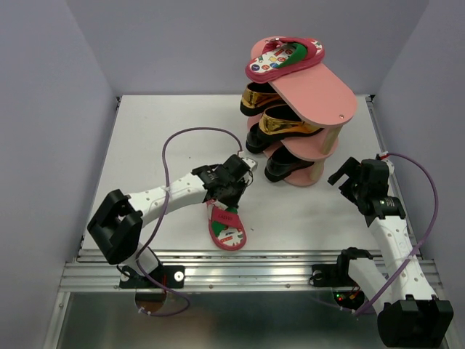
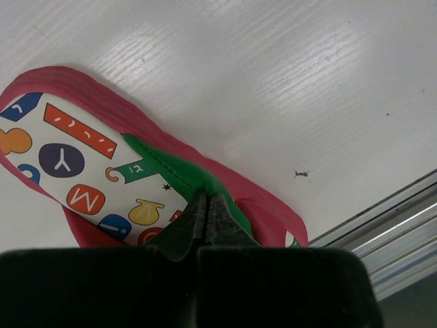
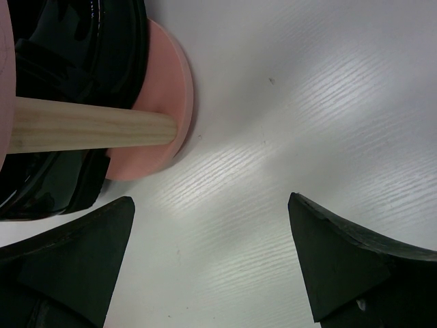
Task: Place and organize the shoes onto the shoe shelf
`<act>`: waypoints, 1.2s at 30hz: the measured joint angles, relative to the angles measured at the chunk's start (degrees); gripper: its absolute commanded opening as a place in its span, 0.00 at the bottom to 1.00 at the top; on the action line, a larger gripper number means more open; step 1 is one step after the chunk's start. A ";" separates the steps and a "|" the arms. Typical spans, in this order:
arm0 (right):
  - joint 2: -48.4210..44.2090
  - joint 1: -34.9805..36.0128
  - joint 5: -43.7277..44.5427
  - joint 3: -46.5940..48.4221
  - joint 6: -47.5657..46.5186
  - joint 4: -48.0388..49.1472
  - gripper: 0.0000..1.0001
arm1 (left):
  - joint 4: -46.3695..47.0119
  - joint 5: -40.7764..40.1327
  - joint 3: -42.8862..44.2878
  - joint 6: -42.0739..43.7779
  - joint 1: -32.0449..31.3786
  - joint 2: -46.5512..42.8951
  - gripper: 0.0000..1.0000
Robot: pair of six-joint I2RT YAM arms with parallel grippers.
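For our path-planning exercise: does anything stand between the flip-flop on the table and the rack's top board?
Nothing visible does. The left fingers pinch the flip-flop by its strap; nothing lies between it and the rack, and the top board's near end is bare, the second flip-flop lying at its far end.

near flip-flop (image 1: 227, 231): showing a pink-red rim, a white footbed printed with orange, navy, yellow and blue shapes, and a green strap
top flip-flop (image 1: 285, 58): wearing the same pink edge and bright print, with a red-green strap
shoe shelf (image 1: 330, 94): glowing salmon pink
post (image 3: 89, 124): looking pale wood
gold loafers (image 1: 285, 121): gleaming metallic gold
black loafers (image 1: 285, 166): shining glossy black
counter (image 1: 145, 145): looking white, finely grained
left claw (image 2: 207, 199) and right claw (image 3: 212, 198): both showing black
cable (image 1: 196, 130): running purple
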 measured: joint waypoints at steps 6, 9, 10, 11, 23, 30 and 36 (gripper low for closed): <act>0.00 0.00 -0.02 0.00 0.02 0.02 1.00 | -1.88 -1.05 2.38 -3.72 2.38 0.00 0.00; 0.00 0.00 -0.02 0.00 0.00 0.02 1.00 | -0.17 -1.01 2.60 -7.52 7.41 -0.26 0.00; 0.00 0.00 -0.02 0.00 0.00 0.02 1.00 | 0.42 -0.96 2.60 -8.48 9.18 -0.44 0.00; 0.00 0.00 -0.04 0.00 0.00 0.02 1.00 | 1.22 -1.42 2.60 -9.97 11.67 -0.81 0.00; -0.04 0.00 -0.07 0.00 0.02 0.02 1.00 | 7.76 -6.34 2.14 -20.85 30.67 -2.16 0.84; -0.04 0.00 -0.07 0.00 0.00 0.04 1.00 | 12.31 -4.98 -0.57 -19.61 32.57 -5.66 0.80; 0.15 0.00 -0.24 0.00 0.00 0.11 1.00 | 13.94 -3.13 -3.72 -12.59 32.37 -11.96 0.99</act>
